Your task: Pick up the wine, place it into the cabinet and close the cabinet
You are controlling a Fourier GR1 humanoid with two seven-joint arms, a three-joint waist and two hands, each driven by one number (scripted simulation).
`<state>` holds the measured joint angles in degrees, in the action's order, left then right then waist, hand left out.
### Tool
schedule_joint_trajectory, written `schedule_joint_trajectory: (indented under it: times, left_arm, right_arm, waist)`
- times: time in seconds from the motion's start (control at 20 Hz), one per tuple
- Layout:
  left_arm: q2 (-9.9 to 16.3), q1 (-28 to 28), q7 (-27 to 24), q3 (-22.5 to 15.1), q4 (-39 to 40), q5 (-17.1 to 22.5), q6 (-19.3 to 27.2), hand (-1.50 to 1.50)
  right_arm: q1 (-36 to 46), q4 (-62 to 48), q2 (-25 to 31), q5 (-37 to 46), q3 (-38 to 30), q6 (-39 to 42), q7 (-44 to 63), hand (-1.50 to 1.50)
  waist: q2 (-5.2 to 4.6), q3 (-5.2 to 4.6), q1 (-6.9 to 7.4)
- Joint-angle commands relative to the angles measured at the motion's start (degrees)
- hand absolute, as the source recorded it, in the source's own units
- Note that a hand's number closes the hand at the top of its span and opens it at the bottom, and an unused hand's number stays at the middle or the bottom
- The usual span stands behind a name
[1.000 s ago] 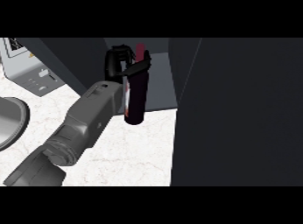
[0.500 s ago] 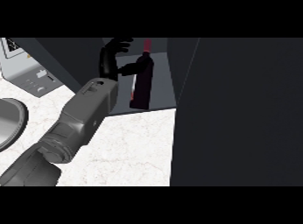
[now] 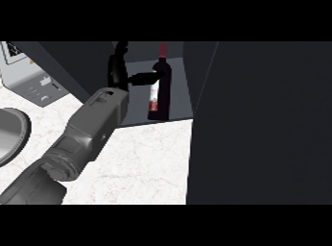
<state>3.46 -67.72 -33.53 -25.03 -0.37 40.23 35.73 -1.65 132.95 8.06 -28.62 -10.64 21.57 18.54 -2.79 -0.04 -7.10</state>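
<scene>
Dark glass wine bottle w/ red neck & white label (image 3: 158, 91) is standing upright inside dark open cabinet (image 3: 182, 72), approx 12 o'clock of view. Black left hand (image 3: 121, 72) is sitting at bottle's 9 o'clock, fingers straight, thumb touching bottle's shoulder. White marble counter (image 3: 140, 163) is lying below.

One grey forearm (image 3: 84, 139) is visible, boxy and faceted, with a lighter flat panel near the wrist and a darker, rounded segment toward the elbow. It ends in a black hand (image 3: 121, 72) with slender black fingers (image 3: 117, 55).
</scene>
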Motion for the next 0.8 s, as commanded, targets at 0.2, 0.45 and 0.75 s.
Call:
schedule_joint_trajectory:
  times: [0.2, 0.45, 0.75]
  left_arm:
    - [1.94, 0.88, -3.13, 0.53, -0.43, -0.03, -3.26, -1.5]
    - [0.48, -0.31, -3.56, 0.99, -0.86, -0.01, -4.41, -1.5]
    - [-2.9, 1.03, -7.92, 2.64, -1.86, 1.03, -3.71, -1.5]
  right_arm:
    - [-0.67, 1.07, -0.15, 0.21, 0.94, 0.72, -0.11, -1.5]
    - [-1.13, 1.07, 0.11, 0.04, 0.47, 0.69, 0.1, -1.5]
    - [0.31, -0.83, 0.13, -0.17, -0.25, 0.54, -0.91, -1.5]
  waist:
    - [0.11, -0.13, 0.52]
    - [0.46, -0.09, 0.87]
    - [0.45, -0.09, 1.69]
